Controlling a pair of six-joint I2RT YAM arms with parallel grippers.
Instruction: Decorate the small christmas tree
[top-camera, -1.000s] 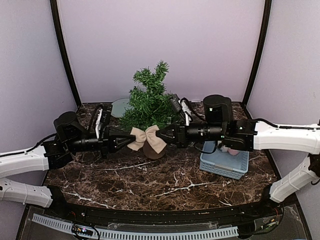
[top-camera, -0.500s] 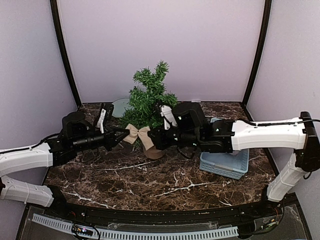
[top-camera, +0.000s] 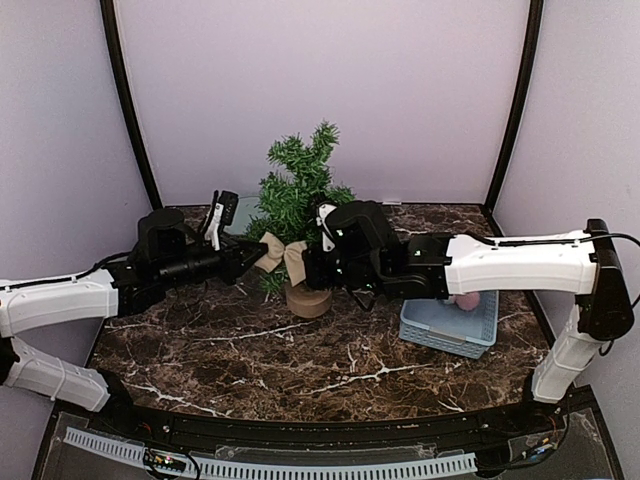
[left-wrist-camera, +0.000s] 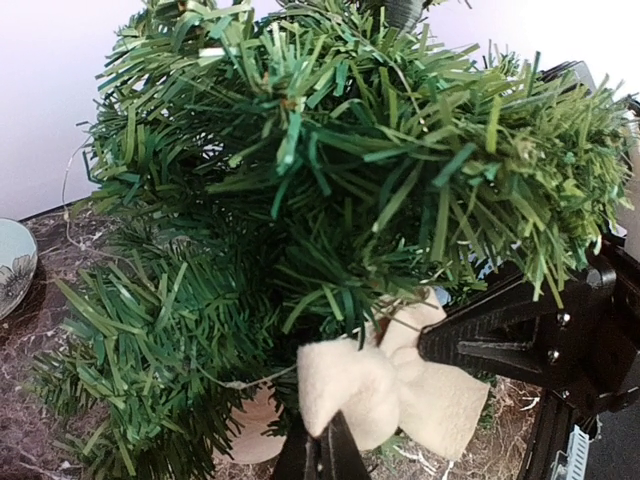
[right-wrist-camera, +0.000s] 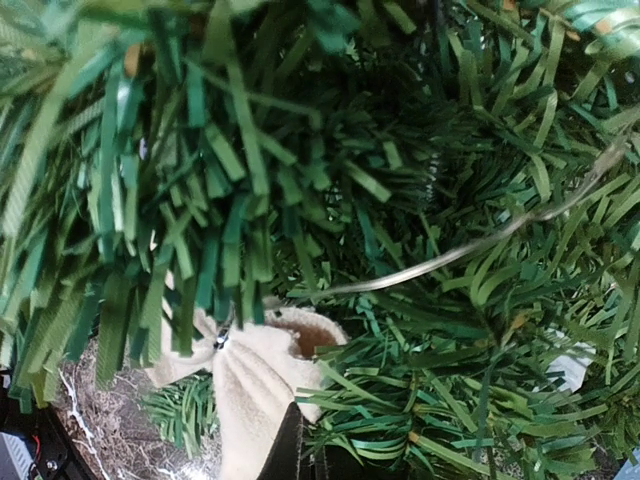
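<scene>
Mid bench (top-camera: 300, 365): left gripper (top-camera: 248, 263) clamped on bow (top-camera: 281, 256) from 9 o'clock, right gripper (top-camera: 306, 268) pinching it from 3. The small christmas tree (top-camera: 300, 190) stands just behind, at 12. Push bow level into lower branches; release once snagged.

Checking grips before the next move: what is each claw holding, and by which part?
The beige bow: the left claw pinches its left half, the right claw its right half, against the small christmas tree.

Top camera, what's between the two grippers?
A beige bow, pinched at either end by the left gripper and right gripper, against the lower branches of the small christmas tree; the top view shows it.
</scene>
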